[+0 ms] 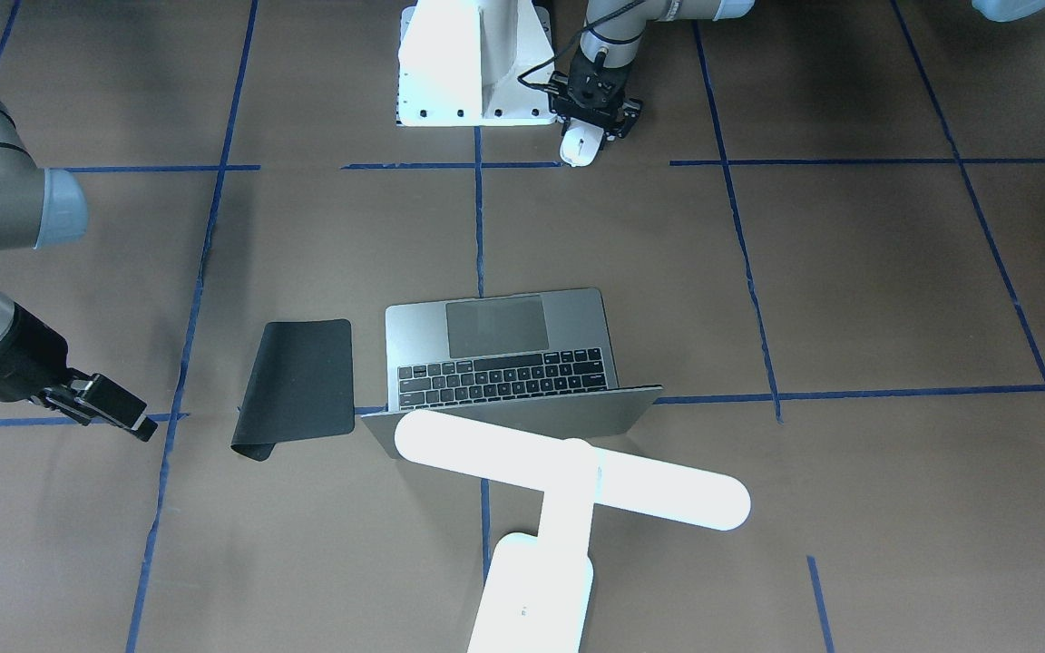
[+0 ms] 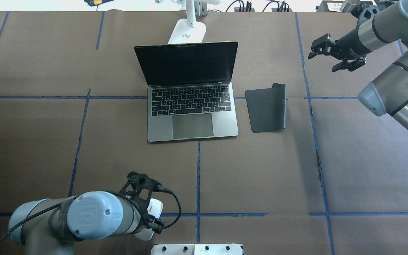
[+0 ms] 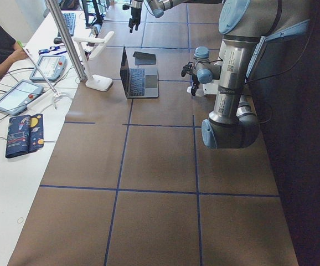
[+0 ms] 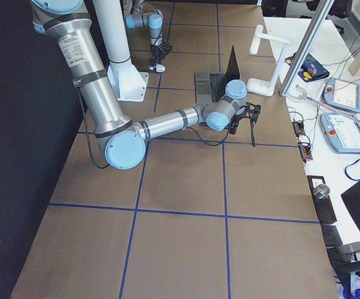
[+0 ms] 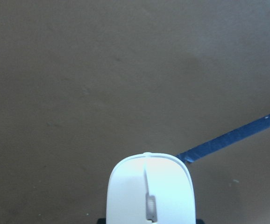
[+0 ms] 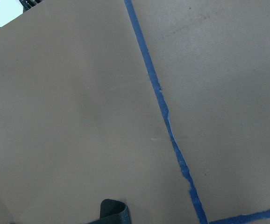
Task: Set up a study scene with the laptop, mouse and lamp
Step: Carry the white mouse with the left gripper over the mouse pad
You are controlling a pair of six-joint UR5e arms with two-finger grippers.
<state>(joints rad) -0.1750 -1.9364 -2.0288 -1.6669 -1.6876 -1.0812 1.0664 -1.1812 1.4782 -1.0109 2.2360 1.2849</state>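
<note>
while the laptop [image 2: 192, 117] stands open on the table [image 2: 367, 159], lamp [image 1: 568, 481] behind it, the left jaws seem closed on the mouse [image 5: 150, 191] near the robot's pedestal [image 1: 473, 73]; next comes carrying it to the black mat [image 2: 266, 109]. right jaws gape empty.

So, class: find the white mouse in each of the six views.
Front-facing: mouse top centre.
Overhead: mouse bottom left.
Exterior left: mouse centre right.
Exterior right: mouse top, left of centre.
Left wrist: mouse bottom centre.
Right wrist: absent.
Landmark: white pedestal beside it.
</note>
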